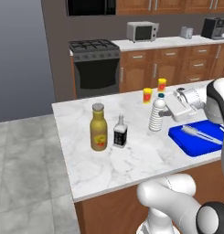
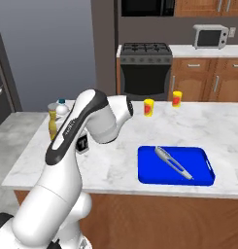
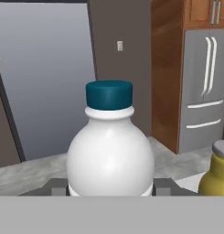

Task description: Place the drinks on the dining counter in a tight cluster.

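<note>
A simulated kitchen, seen from behind a white robot arm that reaches forward over a dining counter (image 1: 131,160) of white marble with grey veins.

Nearest on the slab, at its right, lies a blue tray (image 1: 195,139) holding a long grey utensil (image 1: 201,134). Just beyond the tray's left end stands a white bottle with a dark teal cap (image 1: 157,114), upright on the marble. The gripper (image 1: 167,109) reaches it from the right, level with its shoulder. In the hand view the bottle's round body (image 3: 110,157) sits squarely between the two finger tips (image 3: 56,186), one at each flank, apparently touching, so the grip looks closed on it, though contact cannot be confirmed.

To the left, well apart from this bottle, stand the other two drinks close together: a tall mustard-yellow bottle (image 1: 98,127) with a grey cap and, just beside it on the right, a small dark square bottle (image 1: 120,133).

Farther back on the counter sit two small yellow jars (image 1: 147,95), then a black stove (image 1: 95,68) and wooden cabinets.

The step in hand seems to be carrying the white bottle left to join the pair. Doing it well likely means keeping it upright, lifting only slightly, and setting it down just right of the dark bottle without nudging either neighbour over.
</note>
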